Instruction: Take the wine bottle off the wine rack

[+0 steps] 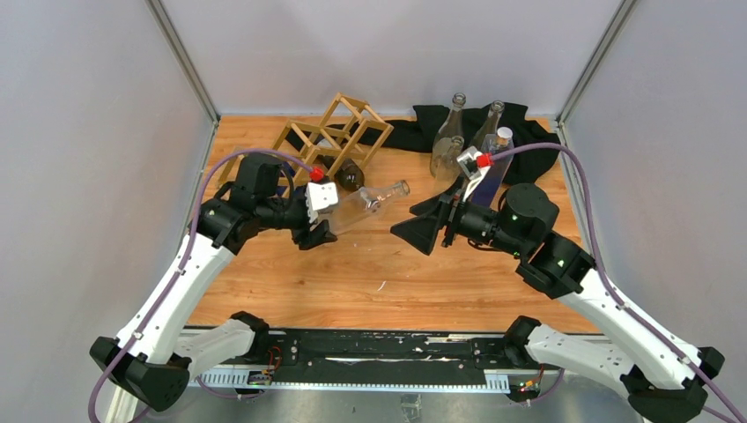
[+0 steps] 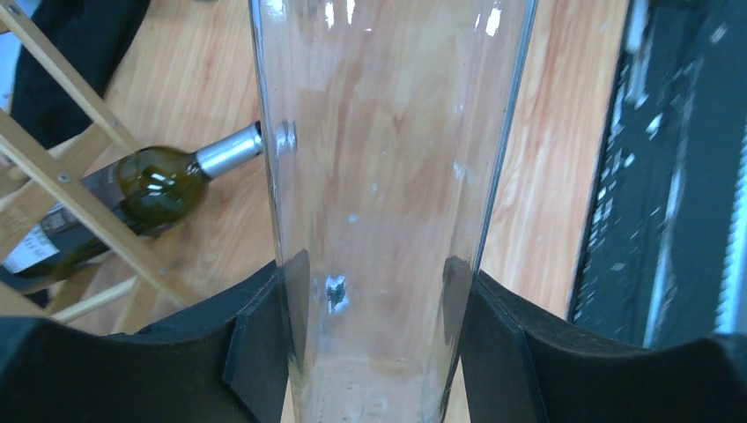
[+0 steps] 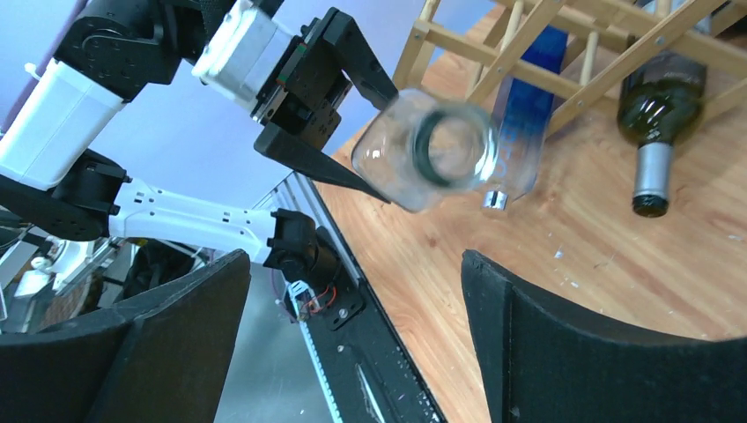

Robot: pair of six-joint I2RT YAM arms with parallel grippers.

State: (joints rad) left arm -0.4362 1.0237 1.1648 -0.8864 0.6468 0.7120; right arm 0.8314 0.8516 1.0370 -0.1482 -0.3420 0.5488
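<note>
The left tool (image 2: 379,291) is pinching the clear bottle (image 2: 388,159) near its base, one black pad against each side of the glass. The bottle lies almost level above the tabletop (image 1: 370,282), off the wine rack (image 1: 339,132), with its neck pointing toward the right arm. From above, its base sits at the left tool (image 1: 328,220) and its open mouth reaches about the middle of the tabletop.

The right tool (image 1: 423,229) faces that mouth with its jaws spread wide and nothing between them. It stands just beside the mouth, apart from the glass. In the right wrist view the two dark fingers (image 3: 564,335) frame the round mouth of the clear bottle (image 3: 436,154), seen end on.

Behind the left tool, the wine rack stands tilted at the far left of the tabletop, close to the back wall. A dark green bottle (image 1: 348,174) lies in a lower cell, its silver-capped neck sticking out toward the clear bottle. In the left wrist view that neck comes just beside the glass; I cannot tell whether they touch. The right wrist view shows a blue bottle (image 3: 537,88) under the rack sticks too.

At the far right, a black cloth (image 1: 423,128) carries several clear bottles (image 1: 454,119). Bare wood runs from both tools to the near edge, where a black rail (image 1: 370,348) crosses.
</note>
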